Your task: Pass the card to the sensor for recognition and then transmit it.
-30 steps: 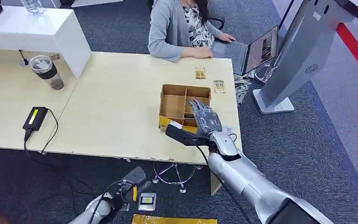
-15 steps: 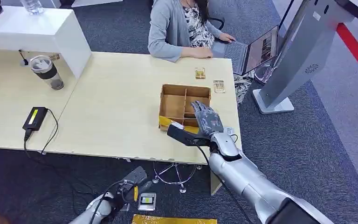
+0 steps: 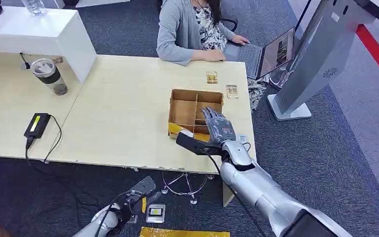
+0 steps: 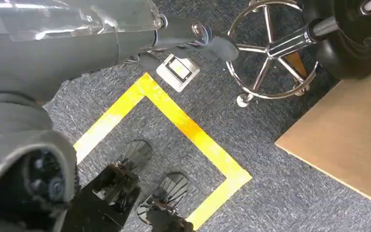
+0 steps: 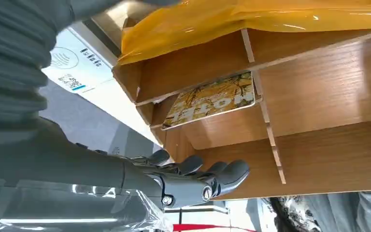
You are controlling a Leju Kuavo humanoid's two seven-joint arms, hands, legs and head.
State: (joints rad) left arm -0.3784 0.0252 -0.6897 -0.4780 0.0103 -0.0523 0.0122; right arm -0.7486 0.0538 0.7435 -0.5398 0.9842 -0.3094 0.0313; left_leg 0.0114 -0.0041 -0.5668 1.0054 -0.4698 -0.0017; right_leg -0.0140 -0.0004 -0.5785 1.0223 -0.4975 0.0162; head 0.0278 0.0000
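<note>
your right robot hand [image 3: 218, 128] hovers over the divided wooden box [image 3: 179, 111], fingers extended and apart, holding nothing. the card [image 5: 211, 98], yellow-patterned with "hotel" lettering, leans in a narrow slot. you risk jamming fingers against the dividers, or tipping the box off the surface [image 3: 118, 113].

In the right wrist view you see the right robot hand [image 5: 193, 181] held over a wooden divider box [image 5: 319, 96]. Its dark fingers [image 5: 232, 171] are extended side by side, close to the box wall, and hold nothing. One card [image 5: 212, 99], printed in yellow with the word "HOTEL", leans in a compartment beside a partition. Yellow tape [image 5: 251, 21] covers one edge of the box. A white card [image 5: 75, 70] sensor with a QR code lies outside the box.
</note>
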